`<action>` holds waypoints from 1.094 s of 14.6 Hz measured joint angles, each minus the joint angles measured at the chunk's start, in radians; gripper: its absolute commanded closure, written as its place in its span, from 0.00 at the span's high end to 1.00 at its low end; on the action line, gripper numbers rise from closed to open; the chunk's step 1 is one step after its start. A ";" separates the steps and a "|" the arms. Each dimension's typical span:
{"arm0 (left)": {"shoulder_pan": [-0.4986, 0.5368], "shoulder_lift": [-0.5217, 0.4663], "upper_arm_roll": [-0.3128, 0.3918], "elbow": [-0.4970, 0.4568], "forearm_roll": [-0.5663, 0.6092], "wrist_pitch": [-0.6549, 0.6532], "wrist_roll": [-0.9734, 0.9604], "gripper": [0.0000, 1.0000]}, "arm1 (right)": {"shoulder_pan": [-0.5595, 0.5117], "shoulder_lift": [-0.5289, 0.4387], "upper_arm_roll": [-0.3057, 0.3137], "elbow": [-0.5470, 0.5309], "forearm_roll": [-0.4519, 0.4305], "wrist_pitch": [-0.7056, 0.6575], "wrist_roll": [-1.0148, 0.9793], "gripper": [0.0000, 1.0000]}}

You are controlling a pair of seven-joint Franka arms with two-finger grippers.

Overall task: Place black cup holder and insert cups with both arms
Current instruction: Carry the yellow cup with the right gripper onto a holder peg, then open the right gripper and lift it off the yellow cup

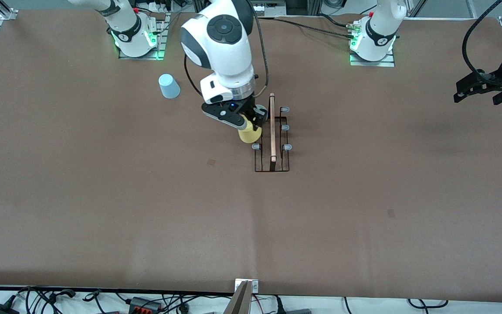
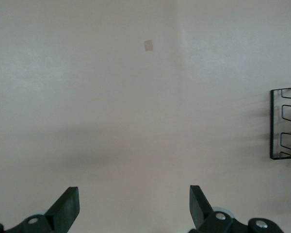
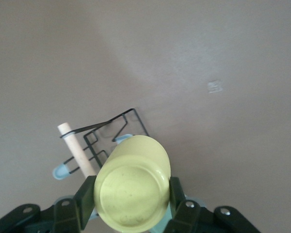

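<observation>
Black cup holder [image 1: 272, 138] on brown table [image 1: 103, 196]; right claw [image 1: 251, 123] grips yellow cup [image 1: 249, 133], left claw [image 2: 133, 208] open.

Our right arm reaches out from its base, wrist bent downward, and our right gripper [image 1: 249, 121] has its fingers [image 3: 86, 200] closed on the sides of the yellow cup [image 3: 133, 183], just beside the rack [image 1: 272, 140]. Our left arm waits at its own end, left gripper [image 2: 134, 209] spread wide, holding nothing.
</observation>
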 measured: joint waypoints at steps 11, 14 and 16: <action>0.020 0.006 0.003 0.000 -0.021 0.000 0.000 1.00 | -0.002 0.110 -0.001 0.035 -0.067 0.113 0.019 0.41; 0.019 0.006 0.001 0.000 -0.021 0.000 0.000 1.00 | -0.003 0.124 -0.001 0.032 -0.067 0.147 0.021 1.00; 0.020 0.006 0.001 0.000 -0.021 0.000 0.000 1.00 | -0.007 0.124 -0.002 0.032 -0.067 0.153 0.021 1.00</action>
